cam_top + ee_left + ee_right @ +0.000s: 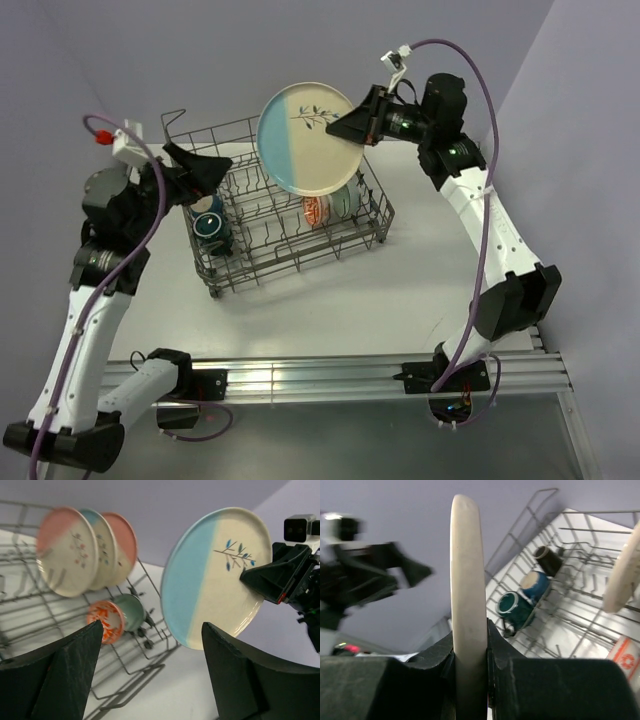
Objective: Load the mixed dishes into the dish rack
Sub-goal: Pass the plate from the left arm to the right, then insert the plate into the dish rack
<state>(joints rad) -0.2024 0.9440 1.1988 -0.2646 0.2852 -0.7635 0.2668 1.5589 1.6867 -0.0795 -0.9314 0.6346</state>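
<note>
Aloft, right fingers (535,685) pinch plate (467,580); left fingers (65,680) gape.

You see the plate (468,580) edge-on and upright at frame centre, its lower rim pinched in the right gripper (470,647). Centre right: dish rack (590,512) holding two teal-blue mugs (512,607), with one dark mug (547,557) above them.
</note>
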